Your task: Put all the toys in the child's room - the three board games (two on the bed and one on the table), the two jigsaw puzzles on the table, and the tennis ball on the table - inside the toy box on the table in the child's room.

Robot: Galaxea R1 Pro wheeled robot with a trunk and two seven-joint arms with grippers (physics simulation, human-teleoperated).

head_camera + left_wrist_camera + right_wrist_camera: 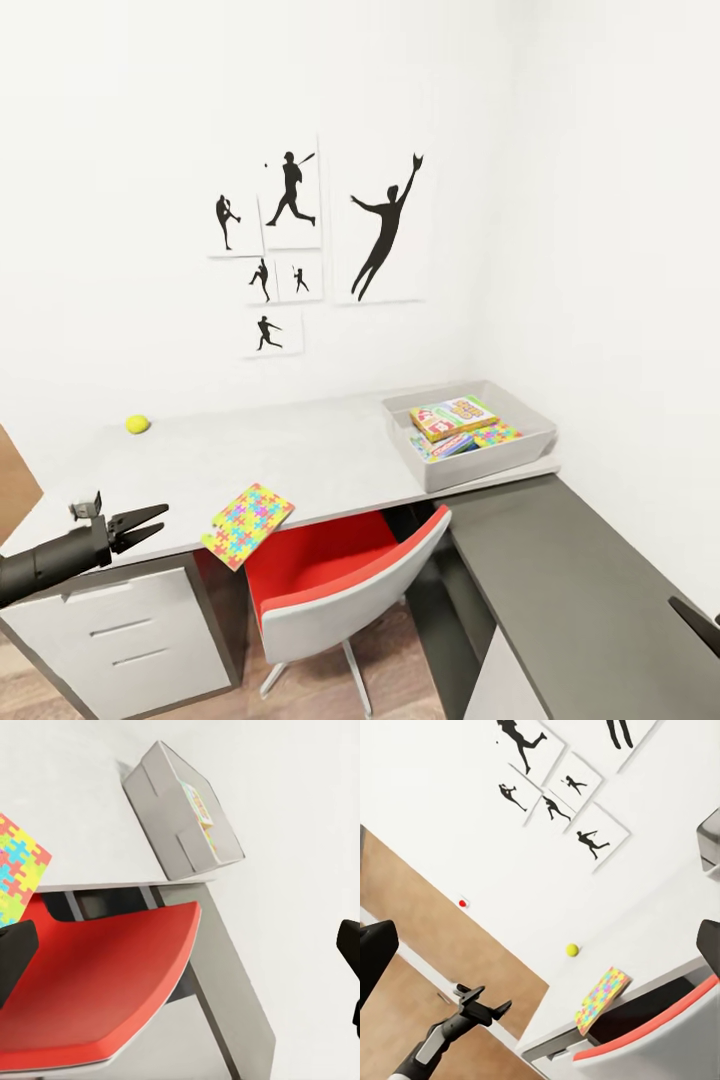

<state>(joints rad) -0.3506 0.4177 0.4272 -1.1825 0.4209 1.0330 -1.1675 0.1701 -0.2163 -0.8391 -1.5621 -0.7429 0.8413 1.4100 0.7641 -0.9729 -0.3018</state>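
Toy box [470, 455], a shallow grey bin with sloped walls, is sitting at the tabletop's [320, 455] far corner, holding printed game boxes [452, 417] and one multicolour puzzle slab [497, 435]. Another jigsaw puzzle [247, 523] (thin, squarish) is overhanging the tabletop's front edge above a red chair [340, 585]. Left of the toy box, the small tennis ball [138, 424] is resting. Left end effector [150, 522] is hovering near the puzzle, prongs apart, grasping nothing. The right end effector is open and empty.

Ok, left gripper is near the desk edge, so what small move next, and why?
Probably ease the left gripper toward the jigsaw puzzle. It hangs open and empty beside it, the puzzle overhangs the table edge, and it and the tennis ball remain outside the toy box.
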